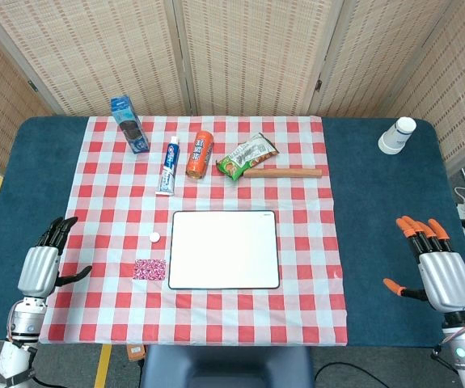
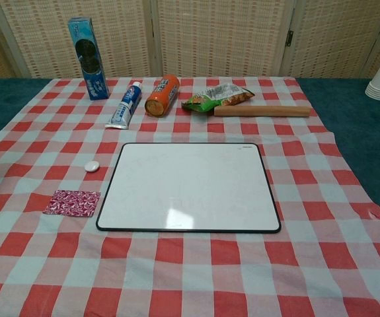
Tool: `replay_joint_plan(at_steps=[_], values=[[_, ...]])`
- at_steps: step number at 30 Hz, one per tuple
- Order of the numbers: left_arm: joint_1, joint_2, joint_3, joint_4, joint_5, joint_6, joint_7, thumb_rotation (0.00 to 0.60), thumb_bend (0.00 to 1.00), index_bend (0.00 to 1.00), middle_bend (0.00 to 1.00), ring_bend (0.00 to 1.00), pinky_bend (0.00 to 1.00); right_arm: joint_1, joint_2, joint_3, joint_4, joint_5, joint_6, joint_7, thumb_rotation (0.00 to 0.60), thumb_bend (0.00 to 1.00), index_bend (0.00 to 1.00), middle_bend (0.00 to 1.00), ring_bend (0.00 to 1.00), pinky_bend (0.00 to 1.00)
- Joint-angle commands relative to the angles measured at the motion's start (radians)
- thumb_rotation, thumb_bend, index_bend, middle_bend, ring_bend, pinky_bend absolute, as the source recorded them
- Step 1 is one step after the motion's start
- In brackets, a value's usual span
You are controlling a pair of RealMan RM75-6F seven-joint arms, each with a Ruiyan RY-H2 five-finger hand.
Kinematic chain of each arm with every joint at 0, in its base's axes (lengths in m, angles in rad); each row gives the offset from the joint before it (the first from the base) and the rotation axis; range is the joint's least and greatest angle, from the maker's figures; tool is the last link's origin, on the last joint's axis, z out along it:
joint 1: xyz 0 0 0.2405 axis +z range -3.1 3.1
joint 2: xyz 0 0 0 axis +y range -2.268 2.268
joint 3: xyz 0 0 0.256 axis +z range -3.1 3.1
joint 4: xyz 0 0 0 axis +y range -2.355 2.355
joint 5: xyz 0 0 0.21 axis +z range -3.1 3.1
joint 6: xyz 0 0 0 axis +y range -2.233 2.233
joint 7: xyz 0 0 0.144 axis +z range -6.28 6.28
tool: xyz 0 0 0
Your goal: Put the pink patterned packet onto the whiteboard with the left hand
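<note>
The pink patterned packet [image 1: 150,269] [image 2: 72,202] lies flat on the checked cloth, just left of the whiteboard [image 1: 224,249] [image 2: 190,186], which is bare. My left hand [image 1: 44,265] hovers over the blue table at the cloth's left edge, fingers spread and holding nothing, well left of the packet. My right hand [image 1: 434,265] is at the far right over the blue table, fingers apart and empty. Neither hand shows in the chest view.
Behind the whiteboard lie a toothpaste tube [image 1: 168,166], an orange can [image 1: 200,153], a green snack bag [image 1: 247,156] and a wooden stick [image 1: 285,172]. A blue biscuit box [image 1: 129,123] stands back left. A small white cap [image 1: 154,237] sits near the packet. White cups [image 1: 397,135] stand back right.
</note>
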Motion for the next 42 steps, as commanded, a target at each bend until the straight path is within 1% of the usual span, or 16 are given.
replay_joint_plan(at_steps=[1,10,17,21,22,24,25,26,27,28,29,31,32,35,38,42], values=[[0.000,0.001,-0.001,-0.002,0.000,0.001,-0.005,0.597,0.16,0.06,0.08,0.01,0.18,0.000,0.000,0.000,-0.001,0.001,0.000,-0.002,0.512,0.07,0.00,0.08,0.00,0.05],[0.003,0.025,-0.002,-0.036,0.008,0.011,-0.018,0.598,0.16,0.06,0.09,0.01,0.20,-0.002,0.003,-0.002,-0.001,-0.007,0.003,0.010,0.511,0.07,0.00,0.08,0.00,0.05],[-0.007,0.062,-0.020,-0.095,0.011,0.018,-0.011,0.599,0.16,0.06,0.09,0.02,0.20,-0.001,0.006,0.001,0.002,-0.002,0.003,0.021,0.512,0.07,0.00,0.08,0.00,0.05],[-0.015,0.075,-0.023,-0.115,0.017,0.015,-0.005,0.599,0.18,0.06,0.11,0.09,0.28,0.004,0.004,0.004,-0.002,-0.004,-0.001,0.011,0.512,0.07,0.00,0.08,0.00,0.06],[-0.015,0.076,-0.023,-0.113,0.023,0.021,0.001,0.600,0.18,0.06,0.12,0.15,0.33,0.006,0.004,0.002,-0.002,-0.005,-0.005,0.007,0.511,0.07,0.00,0.08,0.00,0.06],[-0.015,0.076,-0.023,-0.113,0.025,0.024,0.005,0.600,0.19,0.06,0.15,0.21,0.39,0.007,0.004,0.002,-0.003,-0.004,-0.007,0.006,0.512,0.07,0.00,0.08,0.00,0.06],[-0.015,0.076,-0.023,-0.112,0.026,0.026,0.008,0.600,0.19,0.07,0.18,0.27,0.44,0.007,0.004,0.001,-0.003,-0.004,-0.008,0.006,0.512,0.07,0.00,0.08,0.00,0.06],[-0.015,0.076,-0.022,-0.111,0.030,0.029,0.012,0.600,0.20,0.08,0.25,0.40,0.55,0.008,0.004,0.001,-0.004,-0.003,-0.010,0.006,0.512,0.07,0.00,0.08,0.00,0.07],[-0.016,0.078,-0.018,-0.115,0.042,0.035,0.013,0.600,0.20,0.11,0.35,0.54,0.66,0.008,0.004,0.002,-0.006,-0.001,-0.011,0.005,0.511,0.07,0.00,0.08,0.00,0.07],[-0.018,0.082,-0.008,-0.122,0.070,0.046,0.015,0.600,0.21,0.16,0.48,0.69,0.77,0.009,0.004,0.003,-0.005,0.000,-0.011,0.003,0.512,0.07,0.00,0.08,0.00,0.07],[-0.025,0.094,0.026,-0.142,0.137,0.056,0.055,0.600,0.22,0.21,0.58,0.78,0.83,0.008,0.005,0.003,-0.006,0.003,-0.011,0.005,0.512,0.07,0.00,0.08,0.00,0.07],[-0.032,0.108,0.056,-0.177,0.176,0.038,0.106,0.600,0.22,0.32,0.75,0.90,0.92,0.007,0.005,0.003,-0.008,-0.002,-0.007,0.004,0.511,0.07,0.00,0.08,0.01,0.08],[-0.039,0.114,0.069,-0.205,0.195,0.025,0.143,0.600,0.22,0.35,0.80,0.93,0.94,0.006,0.005,0.001,-0.008,-0.006,-0.004,0.003,0.511,0.07,0.00,0.08,0.01,0.08],[-0.057,0.127,0.090,-0.282,0.210,-0.029,0.253,0.600,0.23,0.36,0.92,0.99,1.00,0.006,0.004,-0.003,-0.008,-0.012,-0.006,0.000,0.511,0.07,0.00,0.08,0.01,0.08],[-0.084,0.147,0.096,-0.378,0.171,-0.129,0.399,0.600,0.23,0.34,0.97,1.00,1.00,0.009,0.004,-0.006,-0.009,-0.013,-0.013,-0.004,0.512,0.07,0.00,0.08,0.01,0.09],[-0.129,0.143,0.077,-0.456,0.062,-0.264,0.583,0.600,0.23,0.31,1.00,1.00,1.00,0.011,0.008,-0.008,-0.009,-0.021,-0.015,0.003,0.512,0.07,0.00,0.09,0.02,0.09]])
